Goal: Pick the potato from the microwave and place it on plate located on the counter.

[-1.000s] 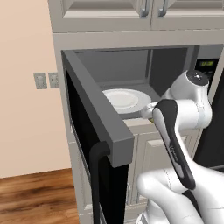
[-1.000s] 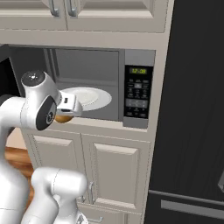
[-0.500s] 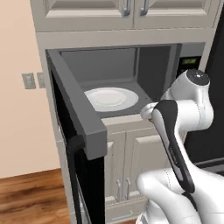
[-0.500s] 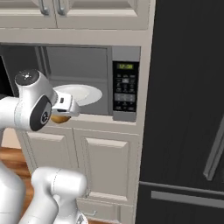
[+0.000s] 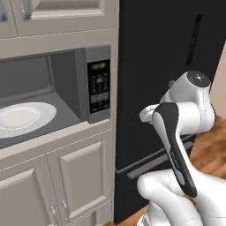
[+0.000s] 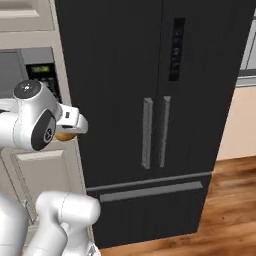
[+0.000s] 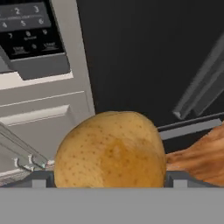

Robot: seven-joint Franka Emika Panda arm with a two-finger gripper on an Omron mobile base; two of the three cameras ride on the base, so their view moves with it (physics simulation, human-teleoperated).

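The gripper (image 7: 109, 177) pinches the potato (image 7: 109, 151) between its two fingers, out in the open air. Up and to the hand's left sits the microwave (image 5: 66, 88), a white dish (image 5: 22, 117) inside; straight ahead stands a black fridge (image 6: 150, 100).

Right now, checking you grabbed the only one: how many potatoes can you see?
1. The potato sits close against the hand camera, in front of the black fridge. Others may be hidden.
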